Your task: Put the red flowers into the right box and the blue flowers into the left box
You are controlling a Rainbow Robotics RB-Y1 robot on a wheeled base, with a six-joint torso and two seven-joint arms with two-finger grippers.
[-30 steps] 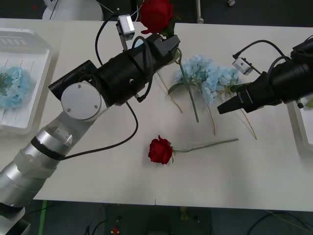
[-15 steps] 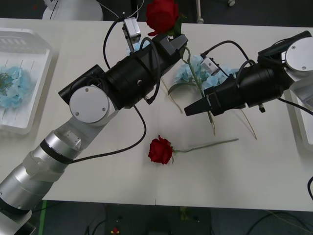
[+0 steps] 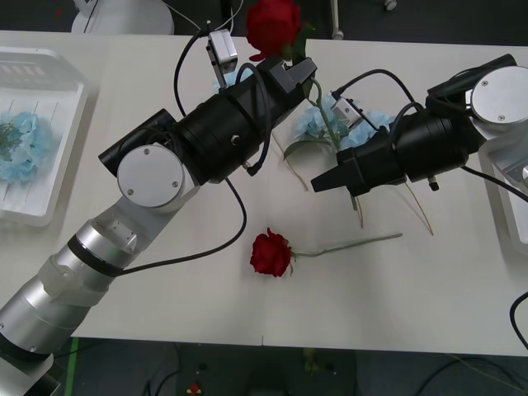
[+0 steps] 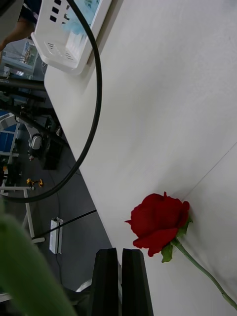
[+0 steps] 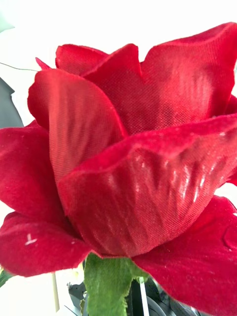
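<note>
The left gripper (image 3: 295, 73) pinches a red rose (image 3: 270, 25) just below its bloom, stem hanging toward the right gripper (image 3: 323, 181), whose fingers are pressed together; those fingers have already closed on the stem, so the left gripper can let go next

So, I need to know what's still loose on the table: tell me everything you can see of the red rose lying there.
The red rose lies flat near the table's front edge: a deep-red, fabric-looking bloom with a green base, its thin green stem running toward the robot's right. Nothing grips it. The shut right gripper hovers beyond it.
</note>
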